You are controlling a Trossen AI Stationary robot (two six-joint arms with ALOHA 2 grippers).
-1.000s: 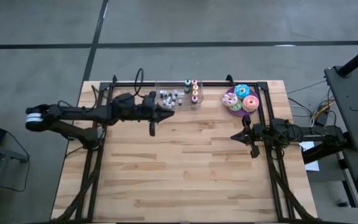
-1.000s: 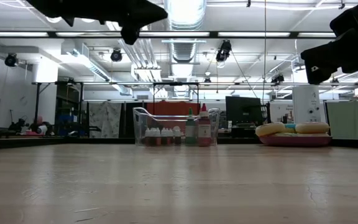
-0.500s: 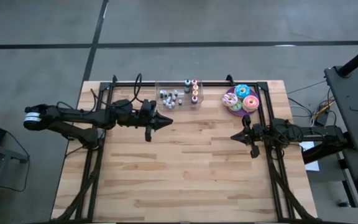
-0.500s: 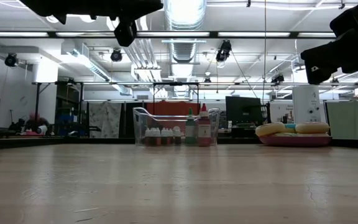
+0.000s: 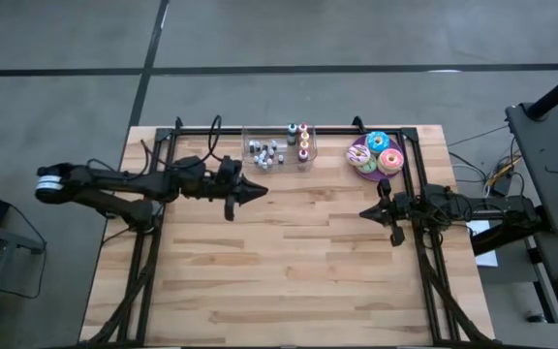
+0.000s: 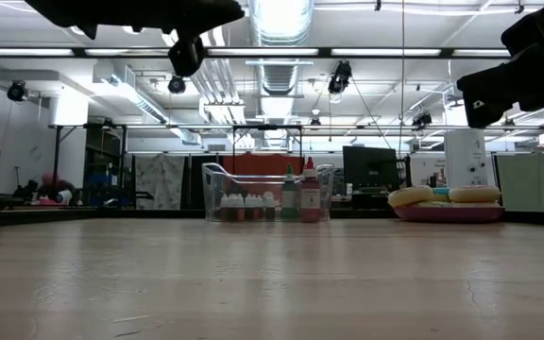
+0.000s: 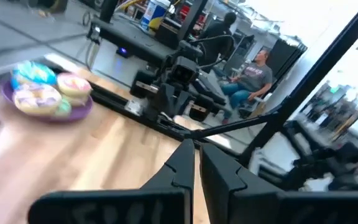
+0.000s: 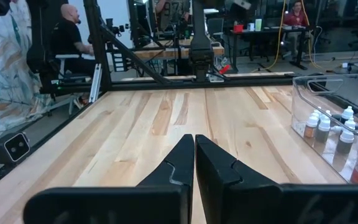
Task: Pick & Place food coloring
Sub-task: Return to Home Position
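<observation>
Food coloring (image 5: 264, 151) stands in clear bin (image 5: 244, 145) at table's (image 5: 289, 271) 12 o'clock edge. L gripper (image 5: 261, 190), fingers pressed together, empty, hovers near bin's 7 o'clock. R gripper (image 5: 365, 211), fingers together too, empty, at table's 3 o'clock, 6 o'clock of doughnuts (image 5: 378, 153).

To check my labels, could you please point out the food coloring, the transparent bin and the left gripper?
food coloring (image 6: 252, 209), low view, one small bottle's body.
transparent bin (image 6: 212, 191), low view, its bare left wall.
left gripper (image 5: 263, 191), high view, between its shut fingertips.
</observation>
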